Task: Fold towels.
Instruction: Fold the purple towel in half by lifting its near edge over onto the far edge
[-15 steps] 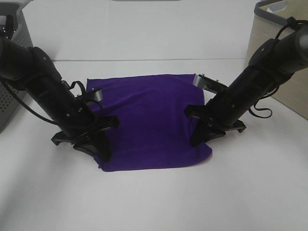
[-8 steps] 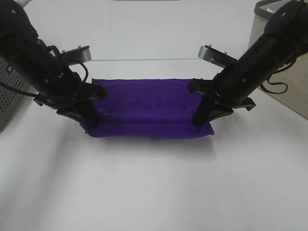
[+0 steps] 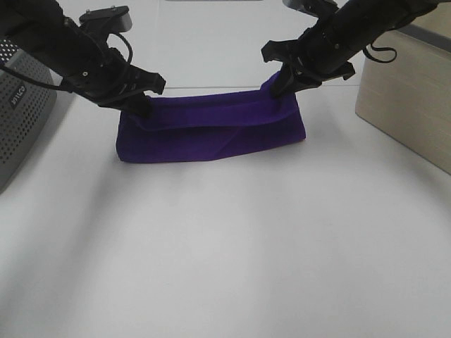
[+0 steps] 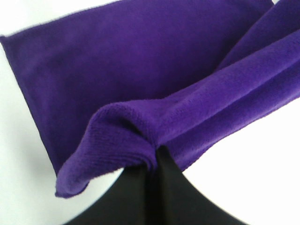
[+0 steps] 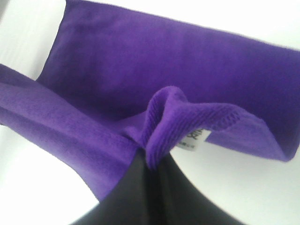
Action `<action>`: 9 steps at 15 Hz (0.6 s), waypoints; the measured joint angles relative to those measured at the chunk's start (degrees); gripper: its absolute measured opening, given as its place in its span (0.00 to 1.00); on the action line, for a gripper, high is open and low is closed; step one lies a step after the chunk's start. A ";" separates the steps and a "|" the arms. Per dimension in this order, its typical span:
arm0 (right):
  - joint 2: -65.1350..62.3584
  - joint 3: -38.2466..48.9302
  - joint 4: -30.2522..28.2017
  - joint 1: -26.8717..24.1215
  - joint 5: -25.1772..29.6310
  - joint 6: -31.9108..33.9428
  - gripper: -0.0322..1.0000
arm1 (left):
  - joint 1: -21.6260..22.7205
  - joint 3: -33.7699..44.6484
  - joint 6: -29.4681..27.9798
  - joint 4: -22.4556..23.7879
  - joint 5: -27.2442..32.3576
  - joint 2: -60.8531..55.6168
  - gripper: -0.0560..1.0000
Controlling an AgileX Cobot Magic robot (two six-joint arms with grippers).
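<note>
A purple towel (image 3: 211, 130) lies folded across the far part of the white table, its near edge lifted and carried back over the rest. My left gripper (image 3: 141, 109) is shut on the towel's left corner; the pinched cloth shows in the left wrist view (image 4: 136, 136). My right gripper (image 3: 277, 88) is shut on the right corner, where the right wrist view shows the bunched hem (image 5: 168, 117) and a small white label (image 5: 194, 140). Both corners are held a little above the table.
A grey perforated basket (image 3: 21, 105) stands at the left edge. A beige bin (image 3: 409, 91) stands at the right, close to my right arm. White table (image 3: 225, 253) extends toward the front.
Both grippers have carried the towel's near edge up and toward the far side, folding it over. The towel has gone from flat to a narrow folded band further back.
</note>
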 joint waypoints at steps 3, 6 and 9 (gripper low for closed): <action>7.16 -7.56 -1.66 -0.06 -0.17 1.03 0.06 | 1.83 -7.39 0.23 0.00 -1.03 6.53 0.05; 13.18 -9.11 -4.53 -0.06 -4.01 2.41 0.06 | 1.95 -15.01 4.07 -0.23 -1.55 15.93 0.05; 15.87 -9.68 -4.93 -0.06 -6.42 2.41 0.08 | 1.95 -19.08 4.30 -0.29 -2.41 19.65 0.05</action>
